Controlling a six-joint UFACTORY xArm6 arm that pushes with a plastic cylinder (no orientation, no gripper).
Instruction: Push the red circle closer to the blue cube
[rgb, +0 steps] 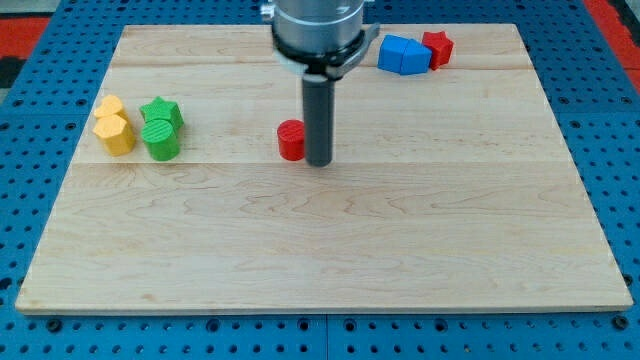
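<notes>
The red circle (291, 140) lies a little left of the board's middle, in its upper half. My tip (319, 161) stands just right of it, touching or nearly touching its right side. The blue cube (423, 56) sits near the view's top right, pressed against another blue block on its right, with a red star (437, 47) beyond that. The blue cube is far up and to the right of the red circle.
At the view's left, two yellow blocks (113, 125) sit beside a green star (160, 112) and a green cylinder (160, 140). The wooden board (330, 250) lies on a blue pegboard; its edges are all in view.
</notes>
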